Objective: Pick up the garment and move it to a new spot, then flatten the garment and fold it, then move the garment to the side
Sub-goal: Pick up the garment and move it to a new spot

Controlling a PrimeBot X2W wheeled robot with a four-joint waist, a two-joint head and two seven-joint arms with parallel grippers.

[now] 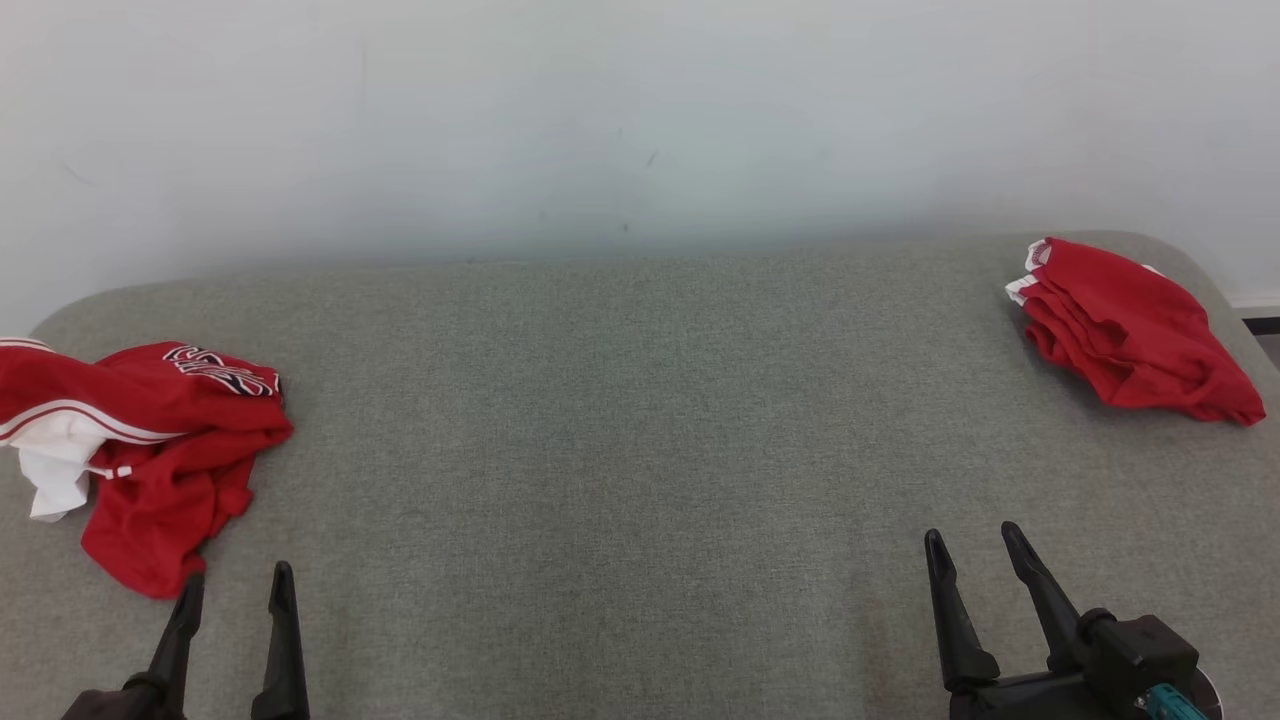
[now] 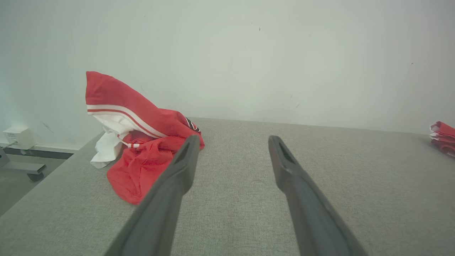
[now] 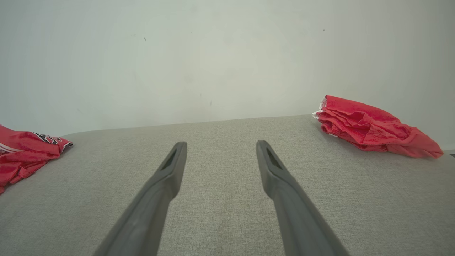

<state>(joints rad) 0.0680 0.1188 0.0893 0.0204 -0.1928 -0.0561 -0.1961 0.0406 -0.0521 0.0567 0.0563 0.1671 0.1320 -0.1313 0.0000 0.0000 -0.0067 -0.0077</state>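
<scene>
- One grey fabric surface [image 1: 620, 420] runs across the head view, and its far edge meets a pale wall [image 1: 600, 120].
- Two red garments lie on the surface, well apart from each other.
- The crumpled garment [image 1: 165, 450] sits at the surface's left edge. It is heaped, with white stripes, a white inner patch and dark lettering on its top fold. In the left wrist view [image 2: 142, 153] one part of it stands up in a peak.
- The bundled garment [image 1: 1130, 330] rests at the surface's far right corner, loosely gathered, with white trim at one end.
- There are two end effectors, each with two dark fingers, and both are over the surface's near edge.
- The left end effector [image 1: 238, 578] has its fingers spread apart and holds nothing. It is just beside the crumpled garment's near hem; it does not touch the cloth.
- The right end effector [image 1: 970, 535] also has its fingers spread and empty. It is above bare surface, well short of the bundled garment.
- The middle of the surface lies between the two garments.
</scene>
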